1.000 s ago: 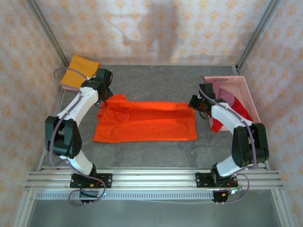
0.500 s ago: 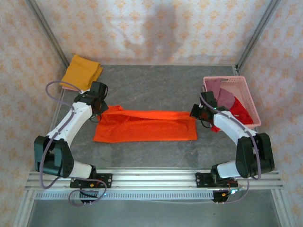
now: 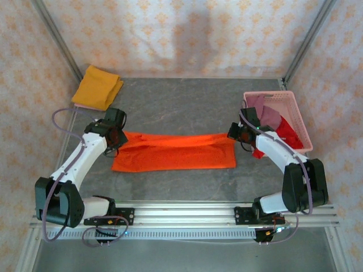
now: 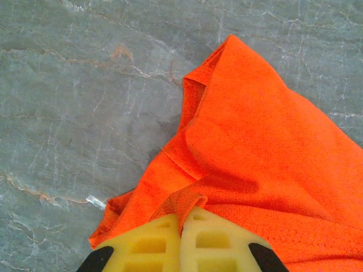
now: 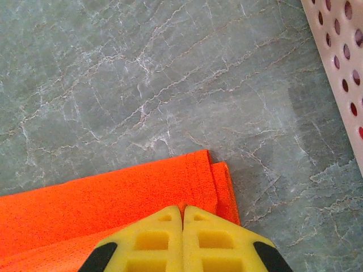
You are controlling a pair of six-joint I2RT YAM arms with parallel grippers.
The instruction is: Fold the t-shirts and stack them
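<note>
Left pincer (image 4: 182, 214) and right pincer (image 5: 182, 211) clench orange t-shirt (image 3: 176, 153); pink basket (image 3: 269, 93) holds red shirt (image 3: 290, 135), mauve shirt (image 3: 271, 117).

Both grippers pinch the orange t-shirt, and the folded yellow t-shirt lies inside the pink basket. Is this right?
No. The top external view shows the yellow t-shirt on the table, far left, outside the pink basket. The left gripper and right gripper do pinch the orange t-shirt.

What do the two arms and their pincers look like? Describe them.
The left arm and right arm have white shells, black joints and loose lilac-grey cables. The left pincer and right pincer have yellow fingers with square recesses and black bases.
</note>
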